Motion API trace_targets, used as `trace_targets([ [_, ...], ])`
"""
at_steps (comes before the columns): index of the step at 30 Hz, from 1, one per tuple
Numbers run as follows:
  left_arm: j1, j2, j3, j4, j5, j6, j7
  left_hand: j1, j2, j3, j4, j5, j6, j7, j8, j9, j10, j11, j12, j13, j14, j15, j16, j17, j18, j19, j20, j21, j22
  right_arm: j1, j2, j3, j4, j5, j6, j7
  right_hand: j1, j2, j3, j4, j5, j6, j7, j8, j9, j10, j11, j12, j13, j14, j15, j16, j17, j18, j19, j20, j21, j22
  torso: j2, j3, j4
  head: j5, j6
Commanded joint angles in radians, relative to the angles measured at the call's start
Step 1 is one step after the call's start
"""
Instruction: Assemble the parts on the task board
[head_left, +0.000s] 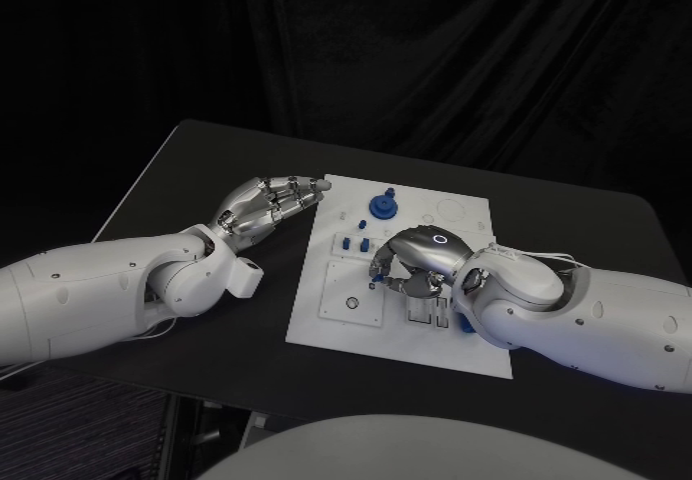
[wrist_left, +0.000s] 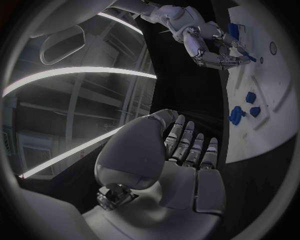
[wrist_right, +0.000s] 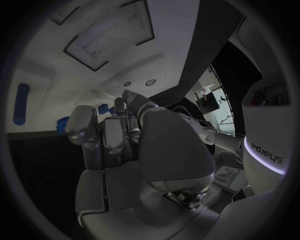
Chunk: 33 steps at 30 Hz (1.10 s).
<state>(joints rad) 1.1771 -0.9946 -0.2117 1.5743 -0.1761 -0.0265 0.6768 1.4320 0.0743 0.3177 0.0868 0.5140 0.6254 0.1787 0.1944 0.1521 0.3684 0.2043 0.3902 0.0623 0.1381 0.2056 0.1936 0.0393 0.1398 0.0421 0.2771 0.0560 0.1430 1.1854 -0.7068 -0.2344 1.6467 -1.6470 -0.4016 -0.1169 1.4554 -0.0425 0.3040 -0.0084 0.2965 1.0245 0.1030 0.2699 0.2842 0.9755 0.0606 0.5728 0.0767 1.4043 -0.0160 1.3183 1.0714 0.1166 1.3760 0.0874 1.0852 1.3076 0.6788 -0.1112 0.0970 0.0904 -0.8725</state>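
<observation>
The white task board (head_left: 433, 345) lies in the middle of the black table. A round blue knob (head_left: 382, 206) stands near its far edge, with small blue parts (head_left: 361, 244) just in front of it. My right hand (head_left: 411, 265) hovers low over the board's middle, fingers curled down. In the left wrist view the right hand (wrist_left: 206, 42) pinches a small blue part (wrist_left: 248, 57) at its fingertips. My left hand (head_left: 270, 210) hovers at the board's left edge, fingers loosely bent toward it and holding nothing. From the left wrist, that left hand (wrist_left: 184, 155) points past the knob (wrist_left: 236, 115).
Both white forearms lie across the table's near half. Board recesses and slots (head_left: 426, 312) sit under the right wrist. A long blue part (wrist_right: 20, 103) lies on the board (wrist_right: 94, 75) in the right wrist view. Bare black table (head_left: 216, 160) stretches left of the board.
</observation>
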Motion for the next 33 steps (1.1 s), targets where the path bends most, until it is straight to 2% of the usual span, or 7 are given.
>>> trace_targets([
  [1,0.0,0.003,0.001,-0.002,0.014,0.002,0.081,0.009,0.0,0.006,0.002,0.0,0.003,0.039,-0.003,-0.001,0.0,0.008,0.005,0.0,0.006,0.001,0.006,0.001,0.007,0.001,0.006,0.002,0.0,-0.001,0.001,0.0,0.0,-0.014,0.028,-0.031,0.0,-0.01,0.006,0.0,-0.005,0.025,0.017,-0.003,0.003,0.008,-0.001,-0.006,-0.001,0.007,0.001,0.002,-0.002,-0.012,0.006,0.003,0.003,0.11,-0.001,0.0007,-0.0031,0.001,0.0],
  [8,-0.001,0.01,0.001,-0.007,0.013,0.01,0.074,0.009,0.002,0.007,0.004,-0.002,0.003,0.04,-0.003,-0.002,-0.002,0.009,0.003,0.0,0.008,0.003,0.009,0.001,0.006,0.002,0.007,0.002,0.001,-0.002,0.004,0.0,-0.002,-0.014,0.039,-0.034,-0.001,-0.01,0.006,0.0,-0.005,0.026,0.016,-0.004,0.003,0.009,-0.001,-0.007,-0.001,0.006,0.001,0.0,-0.005,-0.013,0.006,0.003,0.004,0.11,0.0,0.001,0.0013,-0.005,0.0],
  [12,-0.001,0.013,0.001,-0.01,0.013,0.015,0.07,0.008,0.003,0.008,0.006,-0.004,0.001,0.041,-0.004,-0.002,-0.004,0.01,0.003,-0.001,0.011,0.005,0.013,0.002,0.006,0.003,0.008,0.003,0.002,-0.002,0.007,0.0,-0.005,-0.014,0.043,-0.036,-0.002,-0.011,0.006,0.001,-0.005,0.028,0.016,-0.004,0.004,0.01,-0.002,-0.008,-0.001,0.006,0.0,-0.001,-0.007,-0.013,0.007,0.003,0.004,0.11,0.0,0.0013,-0.0027,-0.004,0.0],
  [17,-0.002,0.017,0.001,-0.012,0.013,0.02,0.066,0.008,0.004,0.009,0.008,-0.005,0.001,0.041,-0.004,-0.003,-0.005,0.011,0.003,-0.001,0.018,0.008,0.021,0.003,0.005,0.005,0.01,0.004,0.004,-0.004,0.011,0.0,-0.009,-0.008,0.044,-0.035,-0.002,-0.011,0.006,0.001,-0.005,0.028,0.016,-0.004,0.004,0.01,-0.002,-0.008,-0.001,0.006,0.0,-0.001,-0.007,-0.013,0.007,0.003,0.004,0.11,-0.001,0.0009,-0.0015,-0.01,0.0],
  [25,-0.002,0.019,0.001,-0.013,0.013,0.016,0.06,0.008,0.002,0.013,0.011,-0.006,0.002,0.045,-0.003,-0.003,0.002,0.018,0.013,0.001,0.047,0.018,0.053,0.009,-0.002,0.012,0.013,0.008,0.012,-0.006,0.018,0.0,-0.017,-0.002,0.028,-0.029,-0.004,-0.011,0.007,0.001,-0.005,0.029,0.016,-0.005,0.004,0.011,-0.002,-0.009,-0.001,0.006,0.0,-0.002,-0.008,-0.013,0.007,0.002,0.004,0.11,0.0,0.0009,-0.0021,-0.011,0.0],
  [33,-0.002,0.019,0.001,-0.012,0.013,0.013,0.054,0.01,0.002,0.017,0.011,-0.004,0.003,0.047,-0.002,-0.003,0.007,0.021,0.02,0.001,0.06,0.024,0.068,0.01,-0.006,0.018,0.014,0.012,0.018,-0.008,0.025,0.0,-0.021,-0.001,0.034,-0.026,-0.003,-0.011,0.008,0.001,-0.005,0.029,0.015,-0.006,0.004,0.012,-0.002,-0.011,-0.002,0.007,0.0,-0.001,-0.006,-0.013,0.008,0.002,0.006,0.111,-0.001,0.0008,-0.0012,-0.01,0.0],
])
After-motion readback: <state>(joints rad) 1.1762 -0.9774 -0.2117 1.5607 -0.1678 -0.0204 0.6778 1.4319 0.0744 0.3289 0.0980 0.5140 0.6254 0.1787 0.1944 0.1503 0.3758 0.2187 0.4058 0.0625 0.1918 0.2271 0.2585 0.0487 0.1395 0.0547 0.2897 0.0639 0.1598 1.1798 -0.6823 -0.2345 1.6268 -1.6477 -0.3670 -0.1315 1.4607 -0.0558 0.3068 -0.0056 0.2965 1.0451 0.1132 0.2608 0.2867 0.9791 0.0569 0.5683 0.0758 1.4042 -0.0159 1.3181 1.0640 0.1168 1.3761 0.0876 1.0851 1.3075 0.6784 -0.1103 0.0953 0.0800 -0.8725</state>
